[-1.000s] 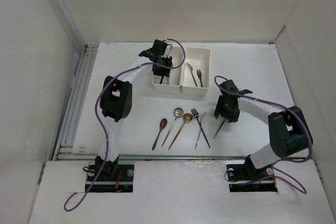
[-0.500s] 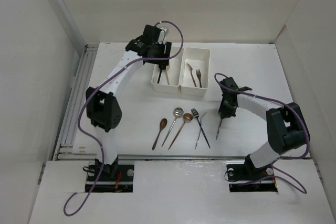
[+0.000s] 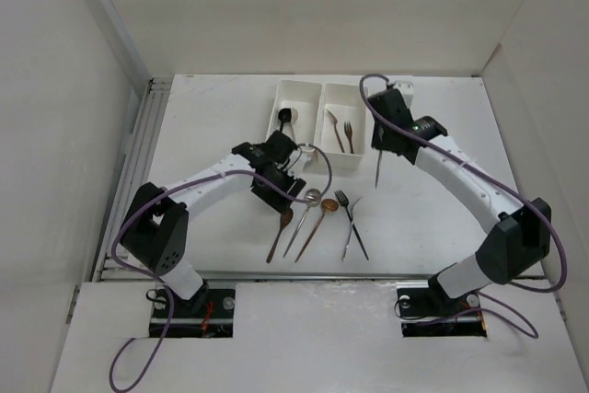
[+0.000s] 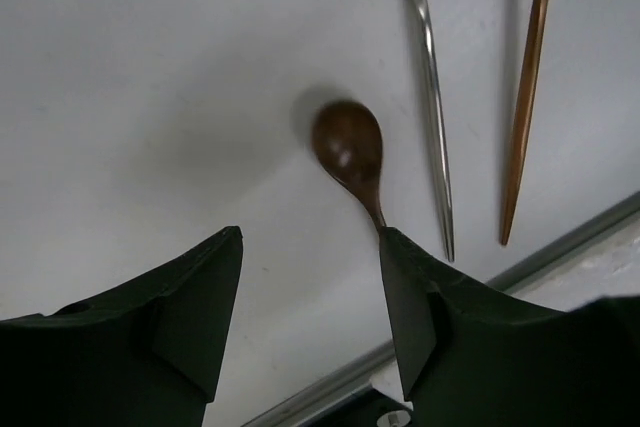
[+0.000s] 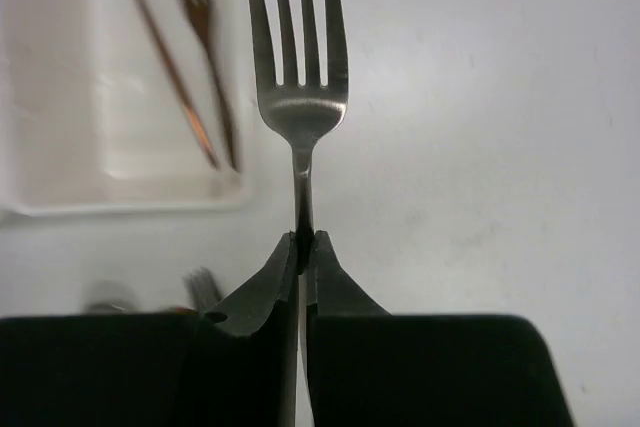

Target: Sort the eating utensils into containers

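The silver fork (image 5: 300, 97) is pinched by its thin neck in the right claw (image 5: 303, 239), which is shut tight on it. The fork hangs over the table, just to the right of the right bin (image 3: 342, 98), not over it yet.

I think the job now is to put this fork in with the other fork. To do it well, the claw should slide left until the whole fork is over the bin. Then it should go low and turn the fork to lie the long way, so no end sticks over the rim. Only then should it let go.

The right bin holds a copper-colored spoon and fork, lying side by side. The left bin (image 3: 304, 103) touches it and holds a black spoon (image 3: 285, 117); I can't tell if more is in there.

Nearer, the left claw (image 4: 310, 247) is wide open and holds nothing. It hovers over the brown spoon (image 4: 347, 147), whose handle runs toward one finger. A silver spoon (image 4: 425, 47) and a copper spoon (image 4: 525, 97) lie just beside it. Another fork and a knife lie crossed on the table, a bit to the right.
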`<state>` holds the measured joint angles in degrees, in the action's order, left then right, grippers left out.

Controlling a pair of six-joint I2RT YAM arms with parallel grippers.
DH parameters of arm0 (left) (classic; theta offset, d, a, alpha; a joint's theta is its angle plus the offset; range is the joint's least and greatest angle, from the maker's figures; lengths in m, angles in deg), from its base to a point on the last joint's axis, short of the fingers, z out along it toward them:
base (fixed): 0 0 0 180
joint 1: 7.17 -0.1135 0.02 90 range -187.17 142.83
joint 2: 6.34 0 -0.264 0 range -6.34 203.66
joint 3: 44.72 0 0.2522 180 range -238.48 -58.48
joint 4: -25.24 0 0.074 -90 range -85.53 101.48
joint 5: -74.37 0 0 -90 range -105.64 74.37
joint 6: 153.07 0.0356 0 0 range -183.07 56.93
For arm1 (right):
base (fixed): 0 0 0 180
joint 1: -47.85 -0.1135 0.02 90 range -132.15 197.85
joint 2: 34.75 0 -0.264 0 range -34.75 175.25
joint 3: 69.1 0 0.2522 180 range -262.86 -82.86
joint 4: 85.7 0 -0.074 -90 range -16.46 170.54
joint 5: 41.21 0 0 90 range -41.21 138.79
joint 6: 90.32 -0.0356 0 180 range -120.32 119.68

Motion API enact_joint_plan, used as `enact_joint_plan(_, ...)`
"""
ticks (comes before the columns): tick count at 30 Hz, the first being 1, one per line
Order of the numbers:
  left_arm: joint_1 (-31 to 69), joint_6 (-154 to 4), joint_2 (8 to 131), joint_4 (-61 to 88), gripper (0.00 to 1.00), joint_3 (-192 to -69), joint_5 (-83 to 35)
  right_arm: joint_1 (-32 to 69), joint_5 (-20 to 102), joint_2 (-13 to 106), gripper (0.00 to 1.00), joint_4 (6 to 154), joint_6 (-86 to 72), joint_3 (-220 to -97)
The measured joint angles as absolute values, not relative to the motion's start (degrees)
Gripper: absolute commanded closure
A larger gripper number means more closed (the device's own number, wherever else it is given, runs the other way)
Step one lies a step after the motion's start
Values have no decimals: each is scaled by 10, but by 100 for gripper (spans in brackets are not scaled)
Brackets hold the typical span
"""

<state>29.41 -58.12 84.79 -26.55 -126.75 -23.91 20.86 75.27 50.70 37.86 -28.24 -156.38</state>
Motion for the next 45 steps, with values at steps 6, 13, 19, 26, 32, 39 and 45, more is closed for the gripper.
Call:
enact_joint_plan(6, 337, -575, 848, -253, 44, -1198, -256, 181, 803, 585, 100, 458, -233, -1769)
enact_joint_plan(13, 342, -581, 867, -216, 42, -1183, -272, 189, 778, 809, 95, 531, -209, -1869)
enact_joint_plan(19, 344, -592, 899, -202, 52, -1169, -279, 192, 719, 934, 43, 491, -198, -1893)
enact_joint_plan(26, 347, -601, 916, -213, 64, -1182, -276, 193, 700, 862, 37, 482, -182, -1892)
enact_joint_plan(32, 357, -607, 934, -214, 98, -1194, -281, 193, 707, 735, 37, 514, -178, -1873)
enact_joint_plan(39, 340, -629, 936, -208, 100, -1190, -299, 193, 732, 643, 36, 509, -165, -1841)
enact_joint_plan(45, 316, -624, 938, -230, 100, -1211, -276, 192, 687, 546, 34, 486, -148, -1737)
